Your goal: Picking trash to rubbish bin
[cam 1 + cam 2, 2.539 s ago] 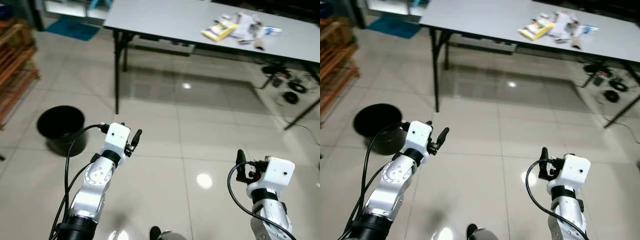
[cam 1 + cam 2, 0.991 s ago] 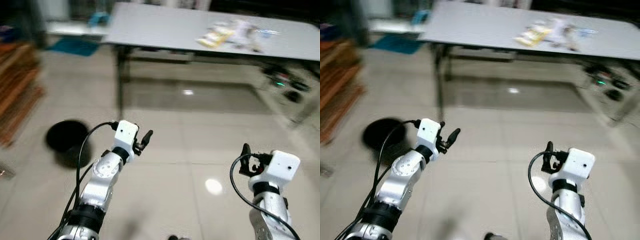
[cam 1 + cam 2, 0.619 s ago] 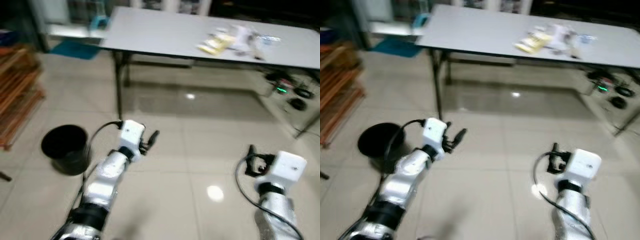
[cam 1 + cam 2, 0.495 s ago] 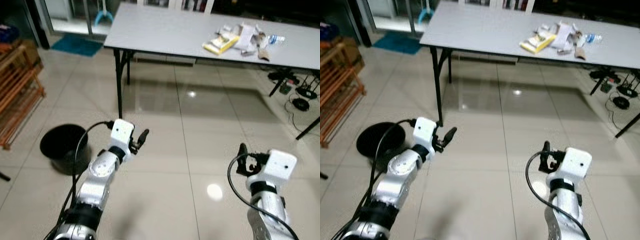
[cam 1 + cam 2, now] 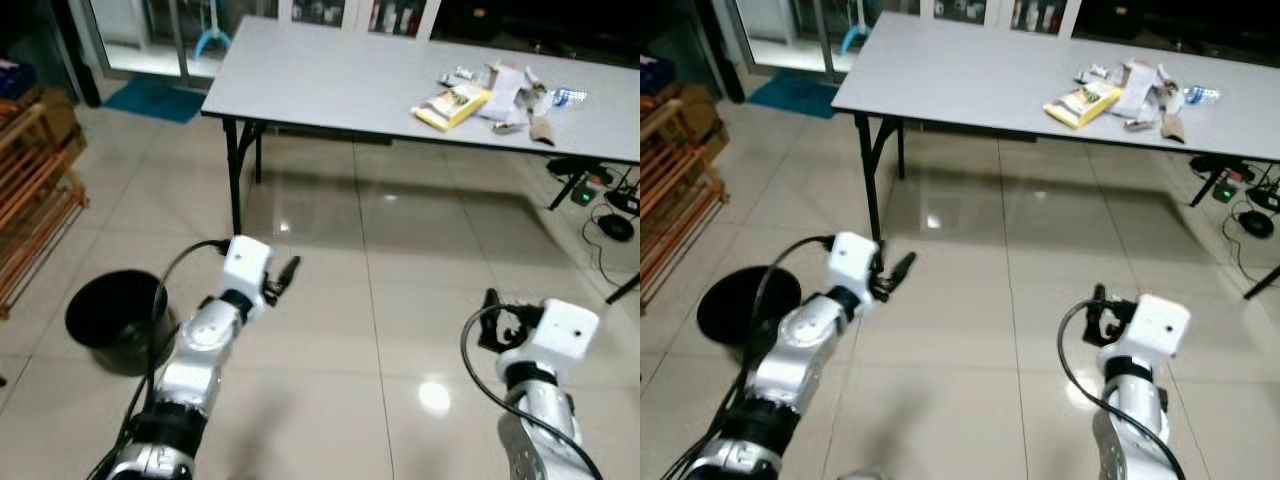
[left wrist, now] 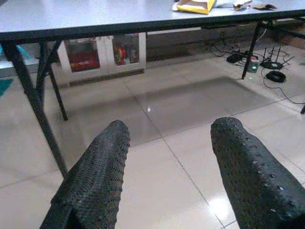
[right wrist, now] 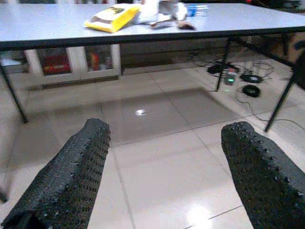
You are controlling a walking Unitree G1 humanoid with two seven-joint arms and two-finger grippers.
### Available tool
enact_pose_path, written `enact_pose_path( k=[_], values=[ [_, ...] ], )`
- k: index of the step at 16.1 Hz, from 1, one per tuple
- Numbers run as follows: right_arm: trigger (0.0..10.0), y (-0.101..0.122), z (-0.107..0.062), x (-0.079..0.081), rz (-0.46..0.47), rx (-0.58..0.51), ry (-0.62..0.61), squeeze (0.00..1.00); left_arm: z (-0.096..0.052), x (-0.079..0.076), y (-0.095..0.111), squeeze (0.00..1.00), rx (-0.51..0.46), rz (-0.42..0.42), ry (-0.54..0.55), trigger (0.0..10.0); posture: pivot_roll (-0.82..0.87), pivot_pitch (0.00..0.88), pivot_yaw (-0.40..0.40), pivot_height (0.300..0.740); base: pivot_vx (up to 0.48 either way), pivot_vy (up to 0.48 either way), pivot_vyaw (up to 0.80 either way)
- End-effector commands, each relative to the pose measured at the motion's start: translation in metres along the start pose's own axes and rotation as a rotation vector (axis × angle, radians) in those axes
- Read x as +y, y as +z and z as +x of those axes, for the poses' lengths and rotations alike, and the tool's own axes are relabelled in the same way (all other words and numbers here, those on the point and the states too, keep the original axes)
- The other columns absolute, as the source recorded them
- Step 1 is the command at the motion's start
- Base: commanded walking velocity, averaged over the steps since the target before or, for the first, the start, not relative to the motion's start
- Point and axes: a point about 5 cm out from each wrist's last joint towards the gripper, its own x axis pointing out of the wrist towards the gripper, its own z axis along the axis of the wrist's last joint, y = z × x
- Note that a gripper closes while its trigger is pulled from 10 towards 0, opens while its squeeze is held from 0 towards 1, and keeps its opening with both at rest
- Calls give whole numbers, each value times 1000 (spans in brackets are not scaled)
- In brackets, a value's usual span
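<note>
A pile of trash lies on the far right part of the grey table (image 5: 330, 75): a yellow packet (image 5: 452, 104), white crumpled paper (image 5: 507, 78), a brown scrap (image 5: 541, 125) and a small plastic bottle (image 5: 568, 96). A round black bin (image 5: 112, 318) stands on the floor at my left, short of the table. My left gripper (image 5: 288, 272) hangs over the tiles beside the bin, open and empty (image 6: 171, 126). My right gripper (image 5: 490, 305) is held low over the floor on the right, also open with nothing in it (image 7: 167, 127). Both are well short of the table.
The table's black legs (image 5: 237, 180) stand ahead on the left. A wooden rack (image 5: 30, 200) lines the left edge. Cables and a power strip (image 5: 600, 190) lie on the floor under the table's right end. A blue mat (image 5: 150, 98) lies by the far door. Glossy tiles stretch between me and the table.
The whole view has shifted: the table and trash now sit lower and nearer, and the bin has slid toward the lower left. Both arms hold the same pose, grippers still open.
</note>
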Motion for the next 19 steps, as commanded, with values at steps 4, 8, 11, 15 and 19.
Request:
enact_pose_path(
  k=[4,8,11,15,19],
  values=[
    [10000,-2,6,-14,-6,18,-46,0,5,-13,2,0,-6,-3,-35,10000,234,61,-102,740,421,0,0],
    [10000,5,9,-13,-63,-26,-51,0,5,-12,2,0,-5,-3,-25,10000,237,61,-105,740,421,0,0],
    [10000,5,5,-8,41,-40,28,0,6,-12,3,0,-8,-2,-24,10000,237,61,-105,740,423,0,0],
    [10000,3,6,-4,6,-36,73,0,6,-9,4,0,-8,0,-17,10000,244,64,-103,740,424,0,0],
    [10000,5,10,-9,-8,-66,54,0,6,-8,2,0,0,10,-19,10000,247,63,-105,740,440,0,0]
  ],
)
